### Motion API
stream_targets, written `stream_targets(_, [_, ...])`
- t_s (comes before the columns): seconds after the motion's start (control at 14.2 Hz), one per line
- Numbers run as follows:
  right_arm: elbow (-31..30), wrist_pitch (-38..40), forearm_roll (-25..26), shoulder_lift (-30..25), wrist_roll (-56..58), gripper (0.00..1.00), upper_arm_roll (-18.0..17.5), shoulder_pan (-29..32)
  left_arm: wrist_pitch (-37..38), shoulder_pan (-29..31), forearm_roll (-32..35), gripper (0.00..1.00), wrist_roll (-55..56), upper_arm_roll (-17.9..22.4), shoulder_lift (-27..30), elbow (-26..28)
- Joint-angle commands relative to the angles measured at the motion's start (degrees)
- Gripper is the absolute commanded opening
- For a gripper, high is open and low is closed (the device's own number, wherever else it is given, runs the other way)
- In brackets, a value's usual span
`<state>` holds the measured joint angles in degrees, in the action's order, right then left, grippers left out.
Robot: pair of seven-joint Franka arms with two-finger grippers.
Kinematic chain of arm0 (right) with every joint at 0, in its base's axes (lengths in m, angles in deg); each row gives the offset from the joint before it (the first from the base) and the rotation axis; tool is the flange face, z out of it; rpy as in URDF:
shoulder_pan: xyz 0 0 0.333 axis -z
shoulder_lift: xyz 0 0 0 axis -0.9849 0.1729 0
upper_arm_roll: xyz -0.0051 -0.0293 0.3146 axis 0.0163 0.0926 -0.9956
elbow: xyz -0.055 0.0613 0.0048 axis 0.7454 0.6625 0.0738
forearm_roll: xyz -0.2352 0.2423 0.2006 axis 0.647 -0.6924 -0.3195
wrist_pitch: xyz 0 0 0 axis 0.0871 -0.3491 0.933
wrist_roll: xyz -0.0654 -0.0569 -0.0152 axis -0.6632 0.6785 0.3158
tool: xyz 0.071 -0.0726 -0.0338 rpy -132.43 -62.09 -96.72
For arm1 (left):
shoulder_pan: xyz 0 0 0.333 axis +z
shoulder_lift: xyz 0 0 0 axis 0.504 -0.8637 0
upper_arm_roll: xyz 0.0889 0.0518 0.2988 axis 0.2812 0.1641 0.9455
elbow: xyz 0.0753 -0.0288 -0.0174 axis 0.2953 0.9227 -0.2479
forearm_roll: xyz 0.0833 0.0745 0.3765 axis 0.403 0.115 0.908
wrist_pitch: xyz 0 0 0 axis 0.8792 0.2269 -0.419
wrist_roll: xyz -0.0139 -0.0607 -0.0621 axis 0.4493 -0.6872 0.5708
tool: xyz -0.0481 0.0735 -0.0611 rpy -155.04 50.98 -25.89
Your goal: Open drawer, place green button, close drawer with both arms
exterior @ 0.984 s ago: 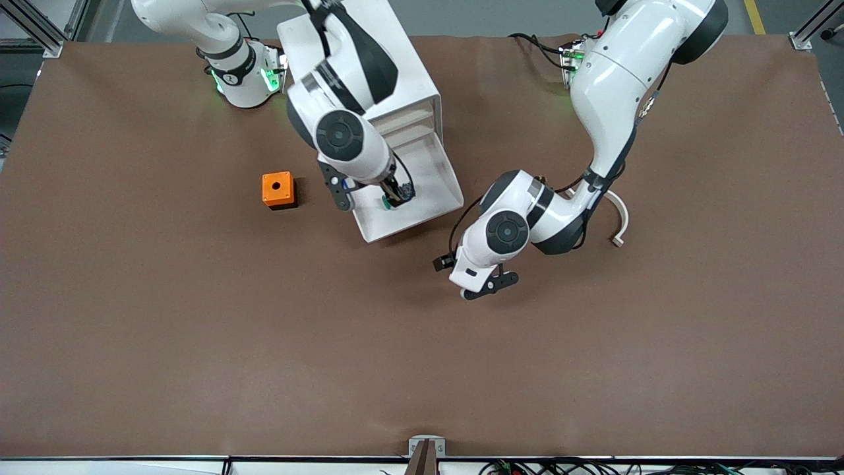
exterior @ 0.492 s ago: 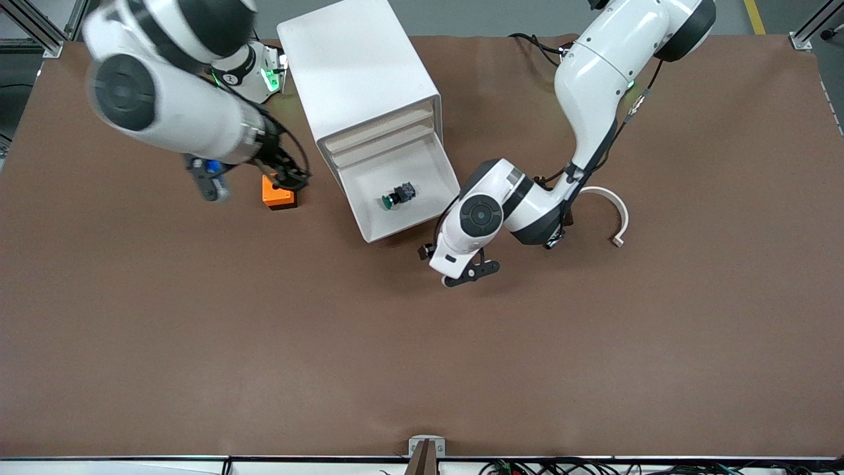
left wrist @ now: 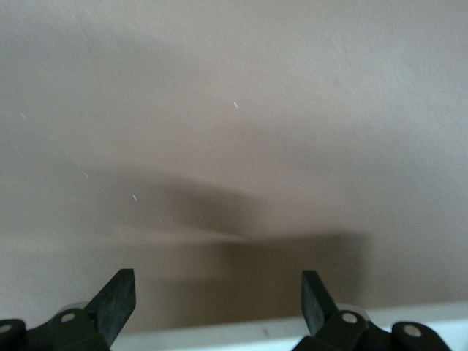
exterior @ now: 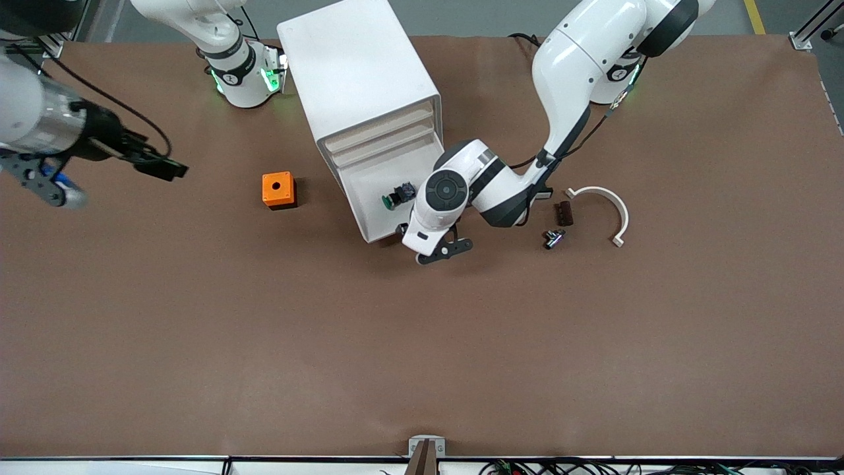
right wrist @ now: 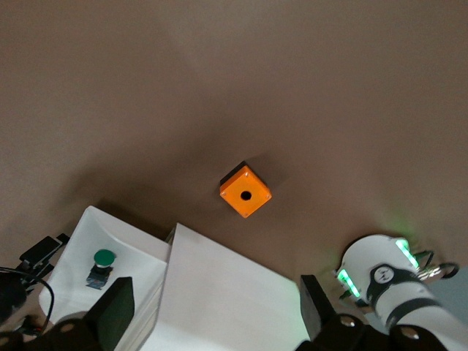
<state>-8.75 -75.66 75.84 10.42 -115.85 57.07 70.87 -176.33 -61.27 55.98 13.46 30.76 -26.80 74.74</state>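
**A:** What was the biggest thing on the table?

**B:** The white cabinet, standing near the right arm's base. Its third drawer was pulled out toward the front camera, though the left arm's wrist covered the corner of it at the left arm's end.

**A:** And the button?

**B:** The button lay on its side in the drawer, green cap and dark body both showing. The right wrist view caught it too, small, near the frame's edge.

**A:** Where were the grippers?

**B:** The left gripper sat low at the drawer's front, over the table just nearer the front camera than the front panel. In its own view the fingers were spread wide with nothing between them, a white edge just under them; whether they touched the drawer could not be told. The right gripper was high over the right arm's end of the table, the arm partly cut off by the frame, its fingers also wide apart and empty.

**A:** Anything smaller?

**B:** An orange cube beside the cabinet. Toward the left arm's end lay a white curved piece, a small dark block and a tiny metallic part, too small to identify.
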Motion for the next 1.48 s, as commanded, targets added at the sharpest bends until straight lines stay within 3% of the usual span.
stream_targets(0.0, [-0.4,-0.9,4.2,-1.0,11.6,1.0,-1.1,4.0,-0.3,-0.3,0.3,1.0,0.9,-1.8,0.9,1.2])
stream_targets(0.42, [-0.2,-4.5,5.8,-0.8,29.0,1.0,-1.1,11.2,-1.7,-2.4,0.3,1.0,3.1,-3.5,0.5,2.4])
stream_targets(0.63, [1.9,-4.6,8.1,-0.4,29.1,1.0,-1.3,11.2,-1.7,-5.2,0.2,1.0,5.4,-3.5,0.6,2.4])
stream_targets(1.41, [1.8,-8.3,7.4,-0.3,34.8,1.0,-1.3,11.4,-4.8,-11.4,0.2,1.0,8.3,-3.6,0.4,4.4])
